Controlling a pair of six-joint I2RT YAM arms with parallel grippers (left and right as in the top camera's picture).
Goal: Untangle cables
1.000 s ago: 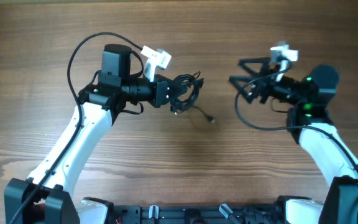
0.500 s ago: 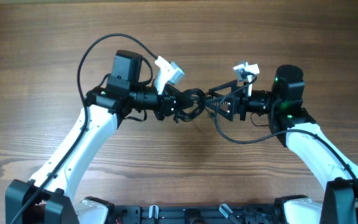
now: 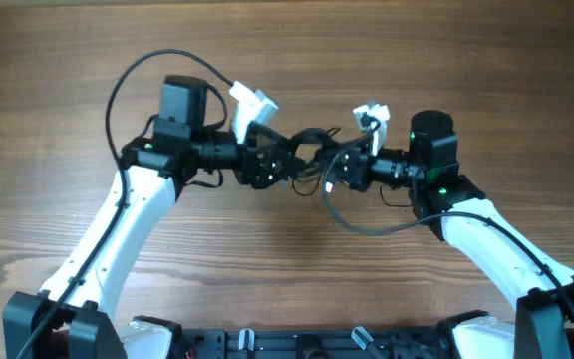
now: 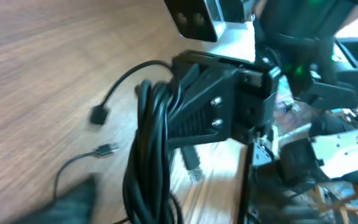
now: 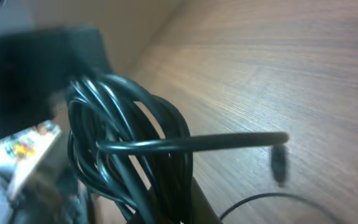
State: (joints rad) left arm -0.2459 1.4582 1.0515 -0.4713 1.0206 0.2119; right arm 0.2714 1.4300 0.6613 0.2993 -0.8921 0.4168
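Observation:
The cables [image 3: 305,146] are a dark bunch of thin black loops hanging between my two grippers, above the middle of the wooden table [image 3: 446,60]. My left gripper [image 3: 273,166] stands open around the bunch's left side. In the left wrist view the looped strands [image 4: 148,162] run between its spread, blurred fingers. My right gripper [image 3: 334,170] is shut on the bunch's right side, and its black triangular fingers [image 4: 197,106] pinch the strands. The right wrist view shows the loops [image 5: 123,137] rising from its jaws. Loose plug ends [image 4: 98,114] dangle over the wood.
Thick black arm wires [image 3: 362,223] loop over the left arm [image 3: 133,80] and sag under the right arm. A dangling plug [image 5: 279,165] hangs near the wood. The robot's base frame [image 3: 287,344] runs along the near edge.
My right gripper swung in from the right and shut on the bunch. My left gripper, shut on the cables before, has opened.

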